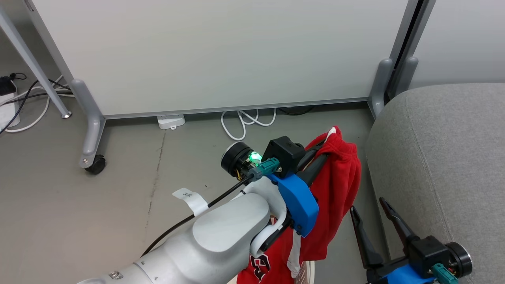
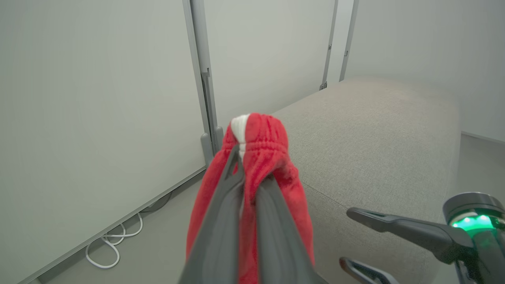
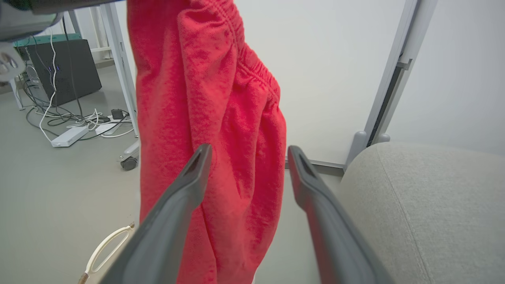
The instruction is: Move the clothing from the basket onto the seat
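My left gripper (image 1: 325, 146) is shut on the elastic waistband of a red piece of clothing (image 1: 340, 185) with white trim. It hangs in the air just left of the grey seat (image 1: 442, 157). In the left wrist view the fingers (image 2: 221, 221) pinch the bunched red clothing (image 2: 260, 130) with the seat (image 2: 375, 138) beyond. Its lower part carries a black-and-white print (image 1: 261, 266) above a sliver of the white perforated basket (image 1: 307, 273). My right gripper (image 1: 367, 206) stands open beside the seat's edge, with nothing between its fingers. In its wrist view the clothing (image 3: 205, 98) hangs just past the open right gripper (image 3: 249, 154).
A white partition panel (image 1: 236, 55) on grey caster feet (image 1: 96, 163) stands behind, with white cables (image 1: 244, 120) and a power strip (image 1: 171, 121) at its base. A black box (image 3: 65, 69) and more cables (image 3: 79, 118) lie at the far left. Bare grey floor (image 1: 79, 221) spreads to the left.
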### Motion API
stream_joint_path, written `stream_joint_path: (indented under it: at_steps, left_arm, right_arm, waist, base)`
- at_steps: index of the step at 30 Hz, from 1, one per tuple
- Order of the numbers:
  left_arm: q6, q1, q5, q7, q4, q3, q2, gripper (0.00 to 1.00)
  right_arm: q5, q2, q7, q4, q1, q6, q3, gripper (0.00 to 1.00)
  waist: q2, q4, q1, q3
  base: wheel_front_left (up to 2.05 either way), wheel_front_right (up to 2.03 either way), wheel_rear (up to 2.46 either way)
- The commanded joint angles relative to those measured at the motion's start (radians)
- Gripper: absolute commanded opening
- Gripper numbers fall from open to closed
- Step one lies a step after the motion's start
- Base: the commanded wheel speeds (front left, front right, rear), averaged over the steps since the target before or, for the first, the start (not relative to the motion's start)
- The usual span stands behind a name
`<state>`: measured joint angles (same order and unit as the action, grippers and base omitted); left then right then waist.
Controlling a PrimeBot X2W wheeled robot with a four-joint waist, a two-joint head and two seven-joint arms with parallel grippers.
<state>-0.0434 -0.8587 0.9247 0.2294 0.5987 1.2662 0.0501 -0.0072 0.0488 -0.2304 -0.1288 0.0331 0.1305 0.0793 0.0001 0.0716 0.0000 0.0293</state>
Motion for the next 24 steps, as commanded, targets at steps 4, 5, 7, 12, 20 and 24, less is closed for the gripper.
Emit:
stream_joint_path:
  at_steps: [4, 5, 7, 12, 20, 24]
  left_arm:
    - [-0.002, -0.021, 0.006, 0.004, -0.009, 0.007, 0.000, 0.00]
    - [-0.002, -0.022, 0.007, 0.004, -0.011, 0.008, 0.000, 0.00]
    - [-0.003, -0.025, 0.008, 0.004, -0.014, 0.010, 0.000, 0.00]
    - [-0.002, -0.027, 0.009, -0.002, -0.024, 0.015, 0.000, 0.00]
    - [0.000, -0.032, 0.008, -0.006, -0.040, 0.017, 0.000, 0.00]
    - [0.004, -0.029, 0.004, -0.011, -0.050, 0.017, 0.000, 0.00]
  right_arm:
    - [0.020, 0.003, 0.002, -0.066, -0.053, 0.000, 0.033, 1.00]
    - [0.029, 0.003, 0.001, -0.081, -0.064, 0.000, 0.041, 1.00]
    - [0.037, 0.003, 0.000, -0.115, -0.088, 0.000, 0.056, 1.00]
    - [0.039, 0.003, -0.004, -0.201, -0.156, 0.000, 0.087, 1.00]
    - [0.039, 0.003, -0.014, -0.320, -0.252, 0.000, 0.107, 1.00]
    - [0.045, 0.003, -0.019, -0.368, -0.289, 0.000, 0.101, 1.00]
  waist:
    - [-0.0001, 0.003, 0.0000, 0.004]
    - [-0.0001, 0.003, 0.0000, 0.005]
    - [-0.0001, 0.003, 0.0000, 0.006]
    - [-0.0001, 0.002, 0.0000, 0.010]
    - [-0.0001, 0.009, 0.0000, 0.015]
    - [-0.0001, 0.015, 0.0000, 0.016]
  base:
    - [0.00, 0.00, 0.00]
    - [0.00, 0.00, 0.00]
    - [0.00, 0.00, 0.00]
    - [0.00, 0.00, 0.00]
    - [0.00, 0.00, 0.00]
    - [0.00, 0.00, 0.00]
